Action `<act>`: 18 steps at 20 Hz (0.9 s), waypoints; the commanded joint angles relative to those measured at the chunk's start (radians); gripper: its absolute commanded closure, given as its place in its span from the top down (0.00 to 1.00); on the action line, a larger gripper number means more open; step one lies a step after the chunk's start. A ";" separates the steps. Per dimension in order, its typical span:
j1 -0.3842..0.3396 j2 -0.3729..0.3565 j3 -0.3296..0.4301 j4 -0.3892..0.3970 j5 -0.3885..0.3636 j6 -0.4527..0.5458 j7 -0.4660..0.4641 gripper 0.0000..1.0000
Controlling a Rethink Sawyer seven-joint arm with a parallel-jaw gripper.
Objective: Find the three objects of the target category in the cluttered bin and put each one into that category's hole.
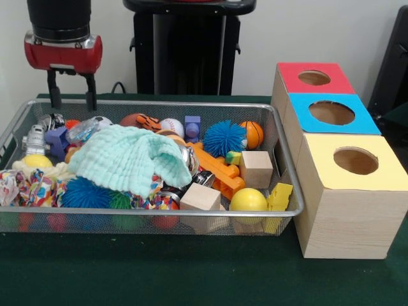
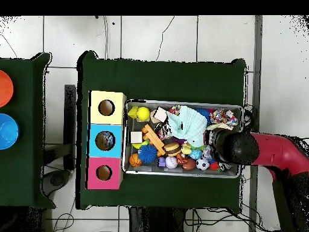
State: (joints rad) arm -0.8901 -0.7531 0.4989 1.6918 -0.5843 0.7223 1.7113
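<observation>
The gripper hangs open over the wire bin at its ten o'clock corner; the red-topped box's hole sits at two o'clock.

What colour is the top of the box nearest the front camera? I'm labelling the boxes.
Yellow: the nearest wooden box has a yellow top, clearest in the front view.

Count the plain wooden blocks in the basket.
2: one wooden block toward the boxes' end, one against the front rim beside the yellow ball. Others may be buried under the clutter.
</observation>
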 commanded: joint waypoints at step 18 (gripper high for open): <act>-0.023 0.196 0.030 -0.064 -0.164 -0.084 -0.154 1.00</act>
State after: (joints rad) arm -0.9048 -0.6255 0.4989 1.6905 -0.6785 0.6915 1.7113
